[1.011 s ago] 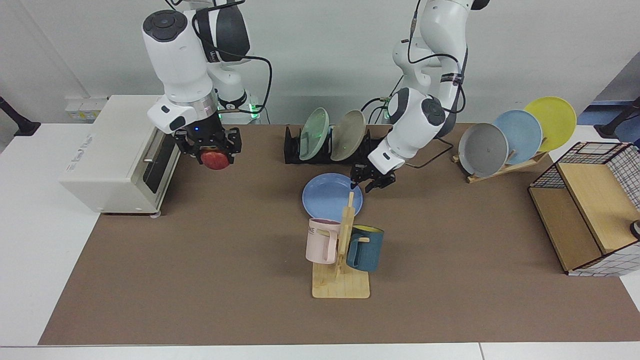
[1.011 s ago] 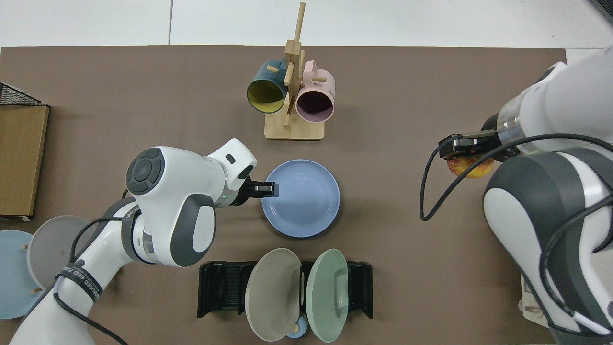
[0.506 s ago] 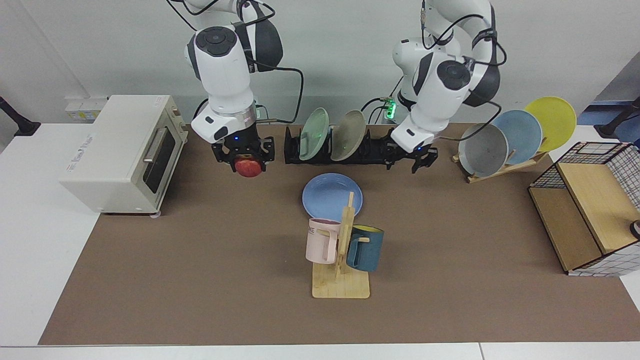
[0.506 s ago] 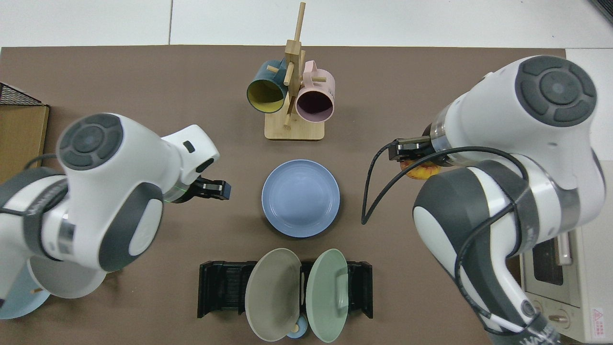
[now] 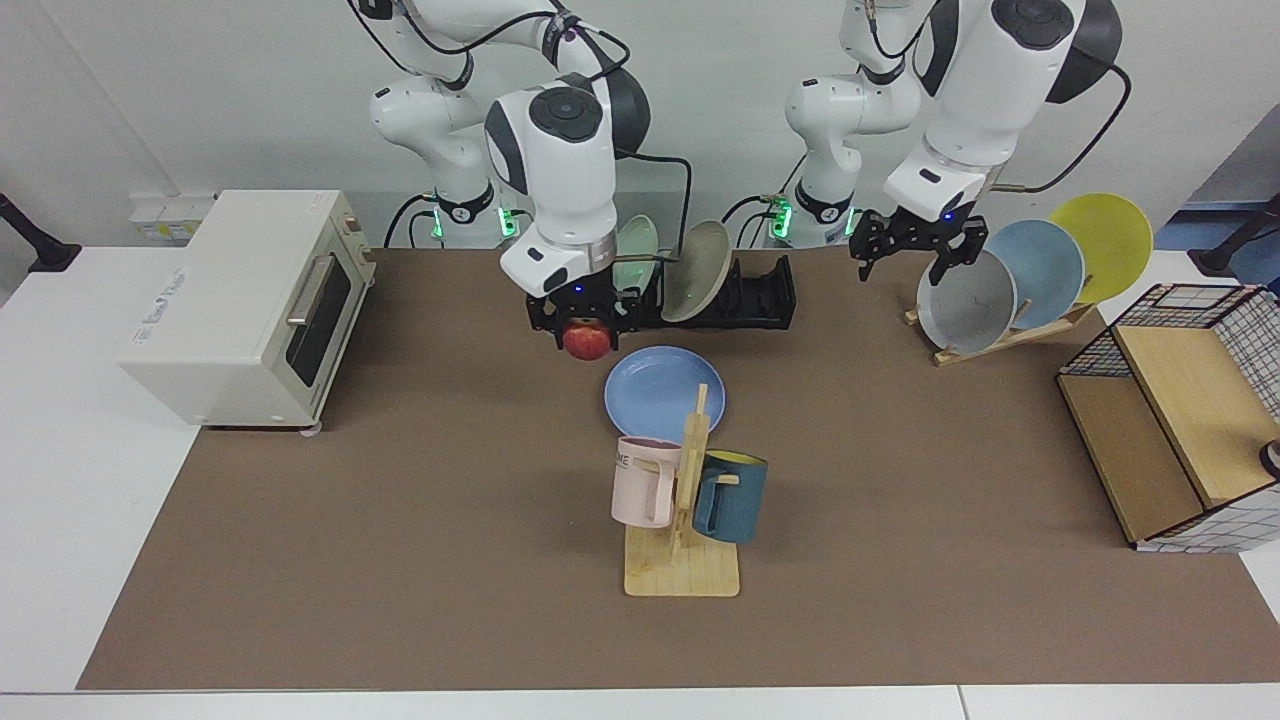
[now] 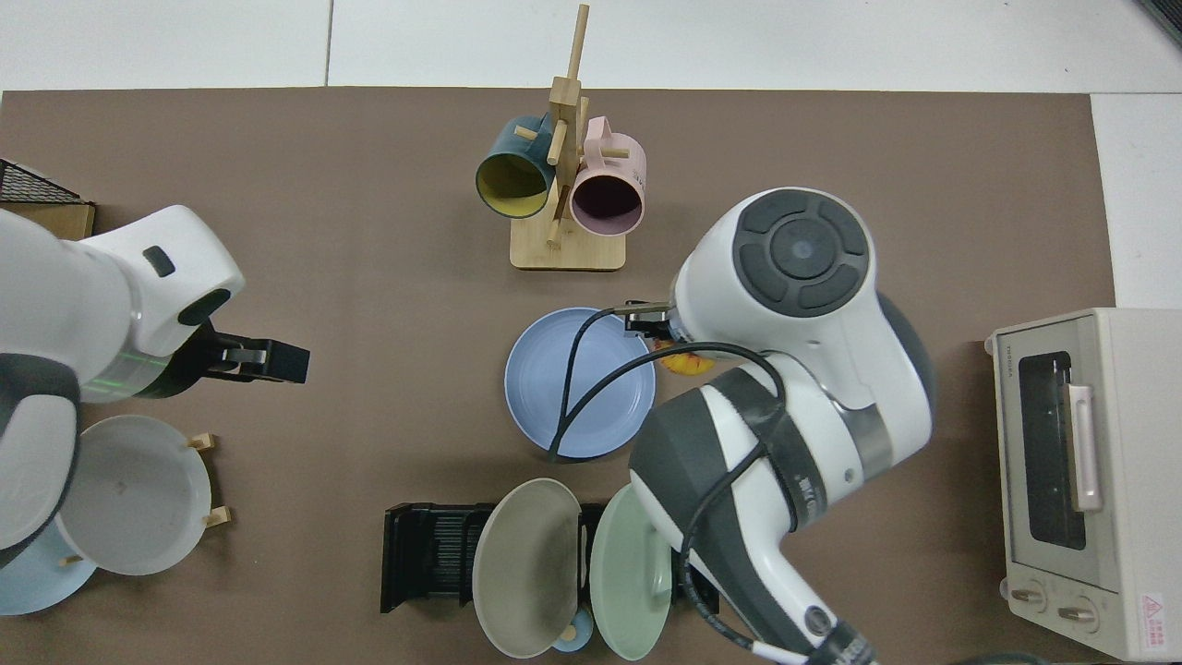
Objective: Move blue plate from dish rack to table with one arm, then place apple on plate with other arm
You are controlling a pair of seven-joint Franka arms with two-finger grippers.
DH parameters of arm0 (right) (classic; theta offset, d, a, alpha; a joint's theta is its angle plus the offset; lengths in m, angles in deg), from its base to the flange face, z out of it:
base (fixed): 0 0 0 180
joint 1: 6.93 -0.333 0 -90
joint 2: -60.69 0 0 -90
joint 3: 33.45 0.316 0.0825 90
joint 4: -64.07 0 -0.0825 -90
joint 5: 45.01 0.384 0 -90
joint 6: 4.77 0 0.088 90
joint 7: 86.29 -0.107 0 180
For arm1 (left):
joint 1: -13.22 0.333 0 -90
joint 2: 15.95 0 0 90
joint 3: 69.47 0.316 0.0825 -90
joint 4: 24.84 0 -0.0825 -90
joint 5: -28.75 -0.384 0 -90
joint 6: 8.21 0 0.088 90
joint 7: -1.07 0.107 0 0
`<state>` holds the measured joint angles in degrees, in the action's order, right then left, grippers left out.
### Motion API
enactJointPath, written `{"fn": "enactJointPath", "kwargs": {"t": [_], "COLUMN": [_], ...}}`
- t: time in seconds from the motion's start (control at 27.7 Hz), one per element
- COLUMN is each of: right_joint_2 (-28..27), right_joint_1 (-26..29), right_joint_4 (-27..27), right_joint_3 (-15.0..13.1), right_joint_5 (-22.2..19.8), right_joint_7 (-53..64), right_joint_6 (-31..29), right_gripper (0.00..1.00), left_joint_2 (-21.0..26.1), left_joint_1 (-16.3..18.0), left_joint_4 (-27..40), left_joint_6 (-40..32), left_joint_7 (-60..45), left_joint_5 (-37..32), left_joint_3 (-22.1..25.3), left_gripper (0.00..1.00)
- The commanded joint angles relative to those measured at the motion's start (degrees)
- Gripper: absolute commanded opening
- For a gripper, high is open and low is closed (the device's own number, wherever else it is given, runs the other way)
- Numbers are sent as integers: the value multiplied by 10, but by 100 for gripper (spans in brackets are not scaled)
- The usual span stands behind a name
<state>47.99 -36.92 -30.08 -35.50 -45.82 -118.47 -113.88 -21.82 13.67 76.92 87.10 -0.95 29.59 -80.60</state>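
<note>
So the blue plate is flat on the brown mat of the table, out in front of the black dish rack, which has a green plate and a beige plate standing in its slots; just on the near side of the blue plate there's a wooden mug tree with a pink mug and a teal mug hanging off it. The right gripper is pinching the apple and hangs in the air just off the plate's edge, apple not touching it; from the top view you only catch a sliver of the apple under the wrist, right beside the plate's rim. The left gripper is well away, up in the air near the grey plate on the slanted wooden rack; its fingers are spread with nothing between them; toaster oven sits off at the mat's edge.
</note>
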Motion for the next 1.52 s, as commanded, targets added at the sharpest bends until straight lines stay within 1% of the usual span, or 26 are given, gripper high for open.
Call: {"fn": "enactJointPath", "kwargs": {"t": [0.0, 0.14, 0.25, 0.33, 0.47, 0.69, 0.83, 0.94, 1.05, 1.16, 1.19, 1.23, 1.26, 1.3, 1.34, 1.48], "right_joint_2": [-27, -56, -93, -107, -121, -145, -152, -160, -162, -162, -162, -162, -162, -162, -161, -153], "right_joint_1": [-22, -45, -68, -74, -82, -83, -85, -84, -84, -84, -83, -82, -82, -81, -80, -83], "right_joint_4": [-1, 0, 2, 2, 1, 0, -1, -1, -1, -13, -16, -16, -16, -16, -15, -9], "right_joint_3": [-4, -4, -4, -4, -3, -3, -3, -3, -3, -3, -3, -3, -3, -4, -4, -6], "right_joint_5": [8, 8, 9, 9, 8, 9, 22, 23, 24, 26, 26, 28, 34, 41, 42, 44], "right_joint_7": [-56, -88, -122, -133, -143, -143, -143, -141, -141, -143, -143, -143, -143, -143, -143, -143], "right_joint_6": [-42, -79, -116, -137, -147, -147, -148, -149, -151, -164, -167, -167, -167, -163, -160, -146], "right_gripper": [0, 0, 0, 0, 0, 0, 0, 0, 4, 8, 14, 26, 49, 86, 100, 100], "left_joint_2": [9, 25, 47, 60, 88, 77, 70, 59, 52, 51, 51, 51, 51, 51, 51, 51], "left_joint_1": [-8, -4, -3, -2, -1, -1, -1, 0, -1, -1, -1, -1, -1, -1, 0, -1], "left_joint_4": [-63, -77, -110, -132, -176, -164, -156, -137, -126, -126, -126, -126, -126, -126, -126, -126], "left_joint_6": [-46, -46, -50, -65, -93, -94, -96, -89, -89, -89, -90, -90, -90, -90, -89, -89], "left_joint_7": [25, 25, 25, 25, 25, 26, 28, 28, 29, 29, 28, 28, 28, 29, 29, 30], "left_joint_5": [-14, -14, -14, -13, -12, -13, -14, -17, -25, -24, -24, -24, -25, -25, -25, -36], "left_joint_3": [13, 13, 12, 12, 10, 12, 13, 13, 12, 12, 12, 12, 12, 12, 12, 12], "left_gripper": [99, 99, 99, 99, 99, 100, 100, 100, 100, 100, 100, 100, 100, 100, 100, 100]}}
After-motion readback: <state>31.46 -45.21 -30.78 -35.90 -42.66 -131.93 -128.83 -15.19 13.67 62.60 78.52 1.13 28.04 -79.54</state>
